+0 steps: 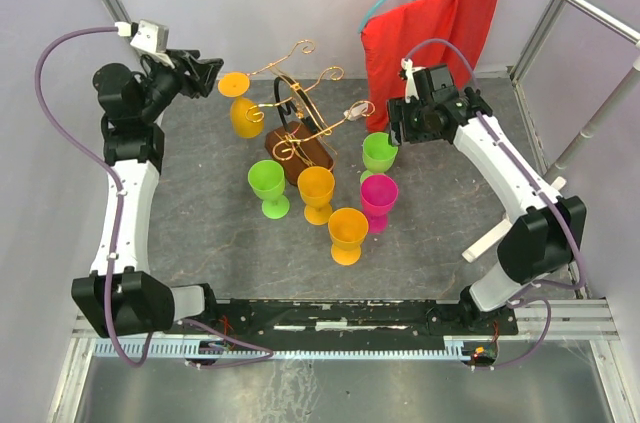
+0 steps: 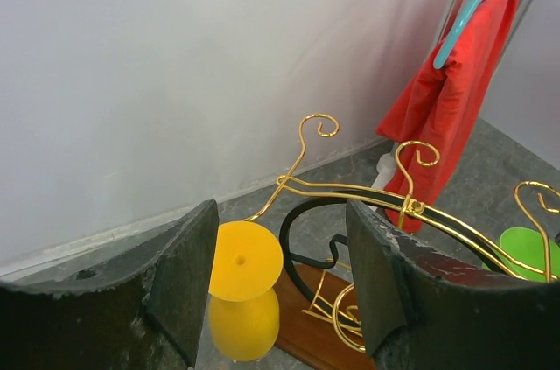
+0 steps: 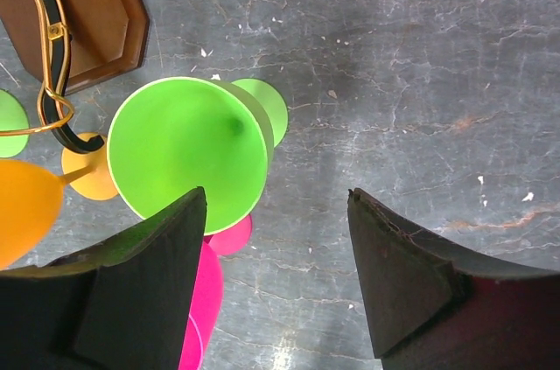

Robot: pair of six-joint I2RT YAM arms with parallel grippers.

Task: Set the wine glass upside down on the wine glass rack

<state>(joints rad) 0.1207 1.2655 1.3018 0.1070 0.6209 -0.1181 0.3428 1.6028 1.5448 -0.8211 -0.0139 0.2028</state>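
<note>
Dark grey marbled desk (image 1: 200,233), flecked with pale scuffs. Carries the wine glass rack (image 1: 300,123) on its brown wooden base (image 1: 318,155), set toward the rear middle. Also carries five upright goblets clustered near that base: left green glass (image 1: 268,188), middle orange glass (image 1: 316,193), near orange glass (image 1: 347,235), magenta glass (image 1: 379,201), right green glass (image 1: 379,153).

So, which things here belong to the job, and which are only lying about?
Job: wine glass rack, hung yellow glass, left green glass, right green glass, far orange glass, near orange glass, pink glass.
Lying about: red cloth, teal hanger.
</note>
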